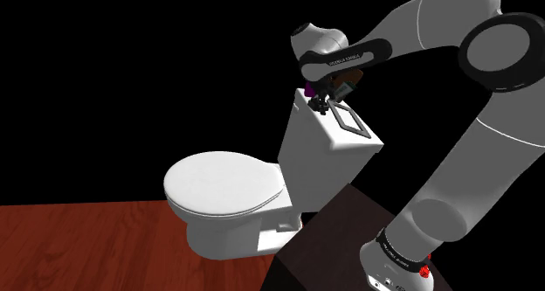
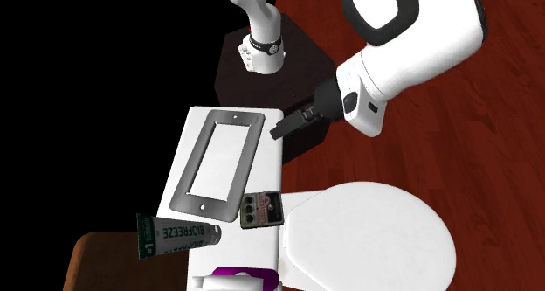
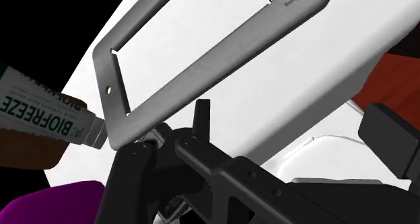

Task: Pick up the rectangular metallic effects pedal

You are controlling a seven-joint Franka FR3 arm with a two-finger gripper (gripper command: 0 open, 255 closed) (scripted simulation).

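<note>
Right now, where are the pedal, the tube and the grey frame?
Pedal [image 2: 261,211], second exterior view, on its top face by the knobs.
Tube [image 2: 179,235], second exterior view, middle of its label.
Grey frame [image 2: 223,209], second exterior view, on the bar nearest the tube.

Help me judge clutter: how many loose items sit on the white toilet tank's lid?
4. Grey rectangular frame at one end; small dark metallic effects pedal beside it, near the seat; dark green Biofreeze tube overhanging the lid's other edge; purple object, cropped. More may be hidden.
</note>
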